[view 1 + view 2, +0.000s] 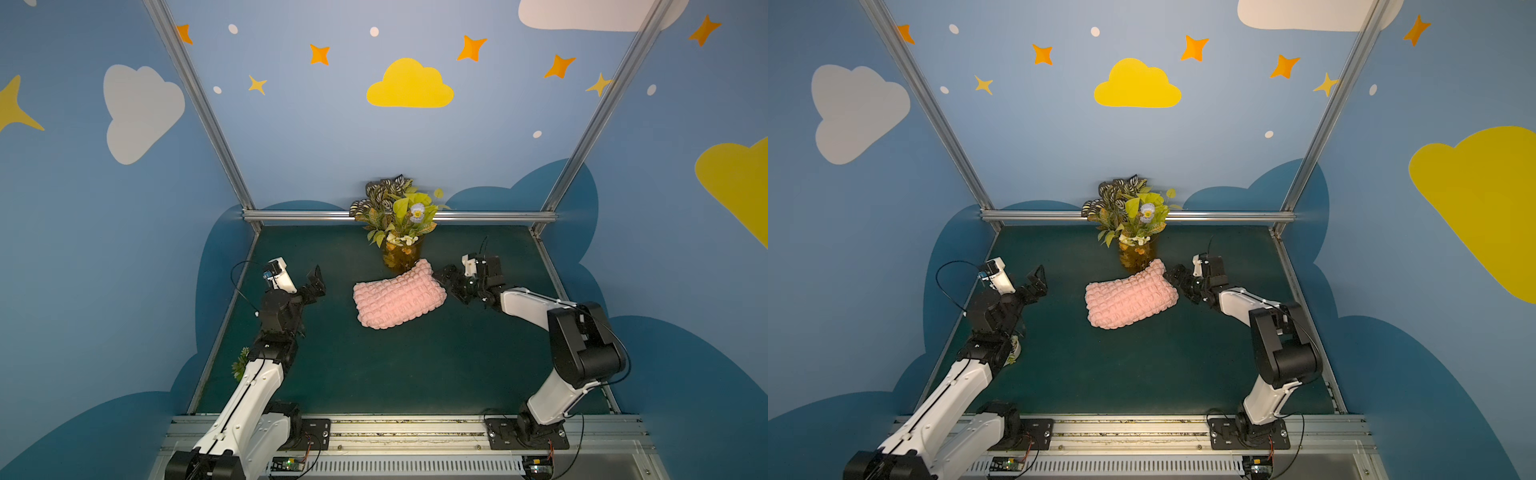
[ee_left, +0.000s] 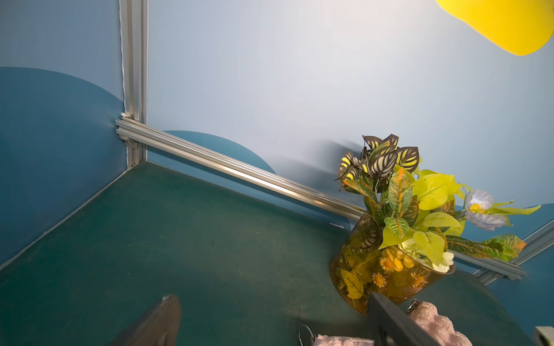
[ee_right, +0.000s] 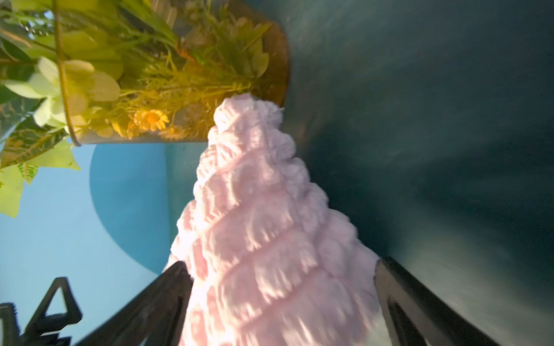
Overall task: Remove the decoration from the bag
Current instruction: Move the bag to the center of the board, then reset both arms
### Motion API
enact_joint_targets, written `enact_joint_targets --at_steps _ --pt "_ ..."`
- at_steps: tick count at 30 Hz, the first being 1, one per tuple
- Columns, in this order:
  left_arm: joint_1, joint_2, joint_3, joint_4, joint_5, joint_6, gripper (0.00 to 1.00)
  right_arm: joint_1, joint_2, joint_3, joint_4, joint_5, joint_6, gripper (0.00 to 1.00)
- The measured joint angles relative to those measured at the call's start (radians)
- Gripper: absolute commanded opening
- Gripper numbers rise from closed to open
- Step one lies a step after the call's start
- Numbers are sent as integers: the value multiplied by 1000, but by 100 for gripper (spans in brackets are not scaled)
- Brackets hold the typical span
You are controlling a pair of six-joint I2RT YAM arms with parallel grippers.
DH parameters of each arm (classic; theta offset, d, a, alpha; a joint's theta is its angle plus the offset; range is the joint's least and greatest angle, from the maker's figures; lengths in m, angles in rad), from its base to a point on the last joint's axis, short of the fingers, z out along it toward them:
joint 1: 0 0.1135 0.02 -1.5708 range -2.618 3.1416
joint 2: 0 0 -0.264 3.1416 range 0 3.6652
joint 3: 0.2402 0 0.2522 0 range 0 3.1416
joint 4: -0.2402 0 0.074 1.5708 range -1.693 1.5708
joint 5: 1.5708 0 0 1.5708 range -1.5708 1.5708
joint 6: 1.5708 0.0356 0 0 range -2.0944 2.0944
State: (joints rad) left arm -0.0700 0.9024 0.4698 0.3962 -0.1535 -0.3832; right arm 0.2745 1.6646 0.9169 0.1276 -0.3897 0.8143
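- In both top views: dark green counter (image 1: 374,374), matt and lightly scuffed, boxed in by blue walls (image 1: 291,124) painted with clouds, stars and dots. Silver frame rail (image 1: 311,215) along the far edge, with posts rising from both far corners.
- Same views: the bag (image 1: 397,299) near the counter's middle, its far right corner lifted against the amber vase (image 1: 401,255) of foliage at the back.
- Same views: left fingers (image 1: 319,275) spread wide, holding nothing, angled up over bare counter well left of the bag. Right fingers (image 1: 442,276) spread wide at the bag's right end.
- Same views: small green sprig (image 1: 241,365) at the counter's left edge beside the left arm. Arm bases bolted to a metal base rail (image 1: 415,428) along the near edge.
- Left wrist view: far left corner of the room, with faint scratches and flecks on the counter (image 2: 180,239), the frame rail (image 2: 239,173) meeting a post, and pale blue wall above.
- Same view: vase (image 2: 374,281) and pink bag edge (image 2: 437,323) past one finger. Metal ring (image 2: 304,334) on the counter, touching a strip of pink knit between the open left fingers (image 2: 156,323).
- The decoration: doll body hidden in every view; whether that ring belongs to it, cannot tell.
- Right wrist view, blurred: right fingers (image 3: 156,305) wide apart on either side of the bag (image 3: 263,239), close against the knit; pressing or not, cannot tell. Bag tip touching the vase (image 3: 269,75). Counter (image 3: 419,119) dark and smeared.
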Motion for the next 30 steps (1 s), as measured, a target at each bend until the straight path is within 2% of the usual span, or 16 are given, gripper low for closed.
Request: enact_joint_targets --at_steps 6,10,13,16,21,25,30 --pt "0 34 19 -6 19 28 100 -154 -198 -20 -126 130 -72 98" --pt "0 92 69 -2 56 80 100 -188 -323 21 -216 265 -155 98" --pt "-4 147 99 13 82 126 100 -196 -398 12 -206 412 -214 98" --pt "-13 211 104 35 95 183 100 -206 -447 -75 -98 578 -279 98" --pt "-25 303 40 114 55 301 100 -230 -393 -211 -6 777 -421 98" --pt "-24 351 -32 158 -5 372 100 -237 -308 -227 29 816 -509 98" --pt "-19 472 -121 311 -18 401 100 -237 -294 -242 79 791 -582 98"
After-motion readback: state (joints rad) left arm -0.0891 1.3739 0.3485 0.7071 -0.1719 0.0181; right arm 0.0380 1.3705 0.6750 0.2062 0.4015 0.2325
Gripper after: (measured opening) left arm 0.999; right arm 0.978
